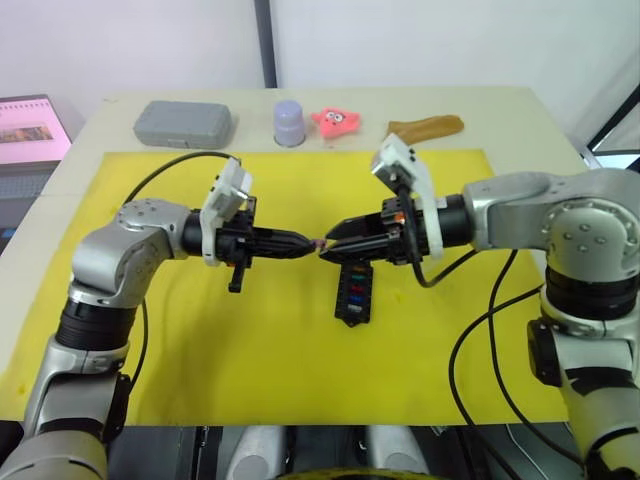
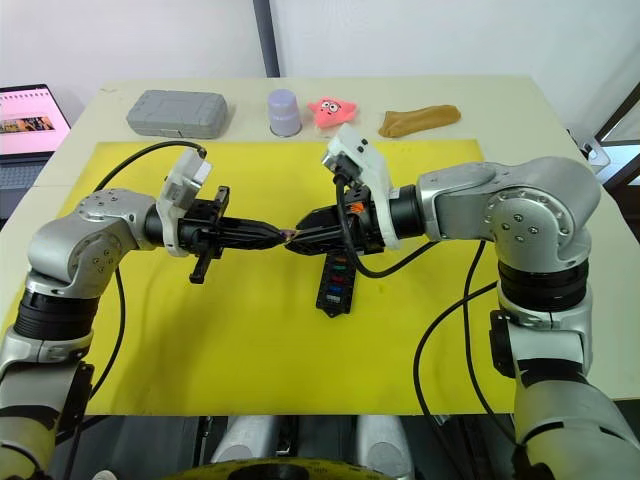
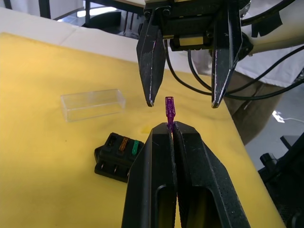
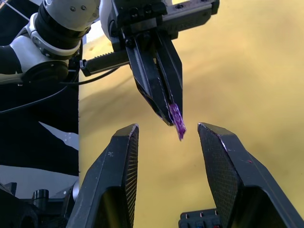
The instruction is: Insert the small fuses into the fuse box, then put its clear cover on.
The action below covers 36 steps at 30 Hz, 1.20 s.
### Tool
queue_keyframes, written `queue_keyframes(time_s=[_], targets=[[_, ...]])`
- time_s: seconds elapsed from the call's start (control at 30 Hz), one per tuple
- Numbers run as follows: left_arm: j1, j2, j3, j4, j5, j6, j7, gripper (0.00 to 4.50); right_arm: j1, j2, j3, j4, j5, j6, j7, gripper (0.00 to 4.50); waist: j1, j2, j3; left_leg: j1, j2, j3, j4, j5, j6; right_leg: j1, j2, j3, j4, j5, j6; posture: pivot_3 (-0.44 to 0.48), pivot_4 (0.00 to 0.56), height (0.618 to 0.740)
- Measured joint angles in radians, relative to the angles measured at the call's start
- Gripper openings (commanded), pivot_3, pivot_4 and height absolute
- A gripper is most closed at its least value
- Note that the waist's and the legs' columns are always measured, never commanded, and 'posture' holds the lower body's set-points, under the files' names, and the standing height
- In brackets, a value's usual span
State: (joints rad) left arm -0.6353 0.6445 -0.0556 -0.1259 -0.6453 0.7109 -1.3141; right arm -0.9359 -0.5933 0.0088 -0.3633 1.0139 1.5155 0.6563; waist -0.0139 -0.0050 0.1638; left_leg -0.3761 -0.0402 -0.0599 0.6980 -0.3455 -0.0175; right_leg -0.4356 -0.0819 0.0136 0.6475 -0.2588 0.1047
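The purple fuse [image 3: 169, 108] is clenched in the left gripper [image 3: 172, 127] and presented between the released right gripper [image 3: 182, 102] jaws for handover above the fuse box [image 1: 353, 296]

Both arms reach inward from the sides, forearms roughly level, so the two grippers meet tip to tip above the middle of the work area; the left gripper [image 1: 306, 242] points toward the robot's right with its two black fingers pressed together, pinching a purple fuse [image 3: 169, 110] that sticks out past the tips; the right gripper [image 3: 182, 101] points back toward it, its fingers spread wide on either side of the fuse, not touching it; both elbows are bent outward.
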Motion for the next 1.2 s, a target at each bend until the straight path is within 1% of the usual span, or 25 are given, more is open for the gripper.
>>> queue_keyframes(time_s=[0.47,0.57,0.63,0.67,1.0,1.07,1.1,1.13,1.2], targets=[[0.0,0.0,0.0,0.0,0.0,0.0,0.007,0.0,-0.002,0.003,0.02,0.0,-0.007,-0.001,-0.001,2.08,0.0,0.0,0.0,0.0,0.0,0.0,0.0,0.0,0.0,0.0,0.0,0.0,0.0,0.0,0.0,0.0,0.15,0.74],[0.0,0.0,-0.001,-0.002,0.0,0.0,0.008,0.0,-0.002,0.003,0.021,0.0,-0.009,-0.001,-0.001,1.3,0.0,0.0,0.0,0.0,0.0,0.0,0.0,0.0,0.0,0.0,0.0,0.0,0.0,0.0,0.0,0.0,0.15,0.74],[0.0,0.0,-0.001,-0.004,-0.001,0.0,0.006,0.0,-0.002,0.003,0.021,0.0,-0.013,-0.003,-0.003,0.36,0.0,0.0,0.0,0.0,0.0,0.0,0.0,0.0,0.0,0.0,0.0,0.0,0.0,0.0,0.0,0.0,0.15,0.74],[0.0,0.0,-0.003,-0.007,-0.002,0.0,0.003,0.0,-0.002,0.0,0.021,0.003,-0.019,-0.005,-0.005,0.09,0.0,0.0,0.0,0.0,0.0,0.0,0.0,0.0,0.0,0.0,0.0,0.0,0.0,0.0,0.0,0.0,0.15,0.74],[0.0,0.004,-0.005,-0.007,0.001,0.0,0.005,0.0,-0.003,0.0,0.029,0.005,-0.024,-0.011,-0.004,0.09,0.0,0.0,0.0,0.0,0.0,0.0,0.0,0.0,0.0,0.0,0.0,0.0,0.0,0.0,0.0,0.0,0.15,0.74],[0.0,0.012,-0.013,-0.007,0.004,0.001,0.005,0.0,-0.004,-0.007,0.047,0.003,-0.031,-0.021,0.001,0.09,0.0,0.0,0.0,0.0,0.0,0.0,0.0,0.0,0.0,0.0,0.0,0.0,0.0,0.0,0.0,0.0,0.15,0.74],[-0.001,0.018,-0.023,-0.007,0.01,0.003,0.008,0.64,-0.005,-0.019,0.065,-0.001,-0.04,-0.03,0.008,0.0,0.0,0.0,0.0,0.0,0.0,0.0,0.0,0.0,0.0,0.0,0.0,0.0,0.0,0.0,0.0,0.0,0.15,0.74],[-0.001,0.028,-0.033,-0.006,0.019,0.005,0.01,0.95,-0.005,-0.029,0.075,-0.006,-0.05,-0.042,0.015,0.0,0.0,0.0,0.0,0.0,0.0,0.0,0.0,0.0,0.0,0.0,0.0,0.0,0.0,0.0,0.0,0.0,0.15,0.74],[-0.006,0.046,-0.06,-0.002,0.054,-0.001,0.013,1.85,-0.002,-0.096,0.119,-0.021,-0.093,-0.098,0.043,0.0,0.003,0.0,0.0,0.0,0.0,0.0,0.0,0.0,0.0,0.0,0.0,0.0,-0.001,0.0,0.0,0.0,0.15,0.74]])
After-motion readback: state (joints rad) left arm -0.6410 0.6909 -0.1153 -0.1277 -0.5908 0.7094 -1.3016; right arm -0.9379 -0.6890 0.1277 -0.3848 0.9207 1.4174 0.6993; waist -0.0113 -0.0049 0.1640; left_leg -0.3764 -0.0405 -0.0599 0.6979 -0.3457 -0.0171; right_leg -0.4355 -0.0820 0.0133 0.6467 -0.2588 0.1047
